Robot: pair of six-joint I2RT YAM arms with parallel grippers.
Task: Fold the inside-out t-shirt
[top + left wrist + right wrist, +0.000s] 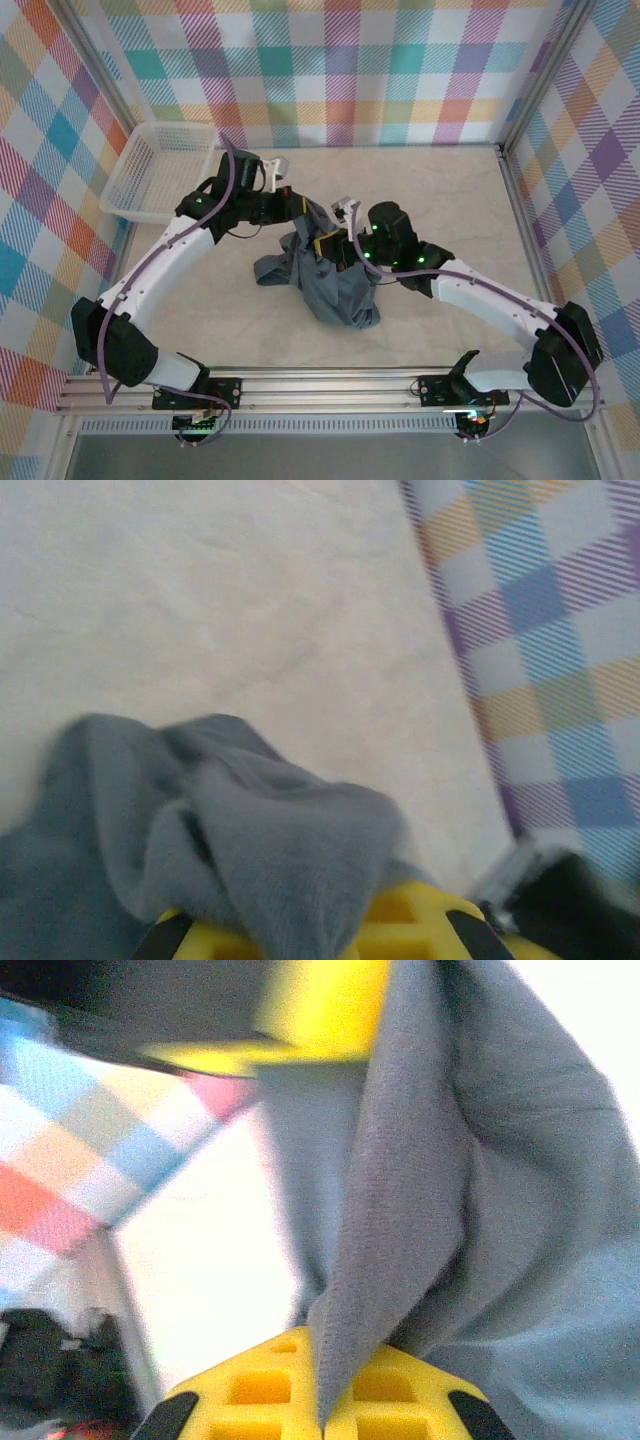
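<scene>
Right gripper [320, 1405]: you see its yellow fingers closed together on a fold of the inside-out t-shirt [335, 290]. Your left gripper [303, 213] is likewise clamped on the cloth. The shirt lies bunched at mid-table [440, 190], its upper part gathered between both grippers. A white basket [170, 125] sits at the far-left corner.
</scene>
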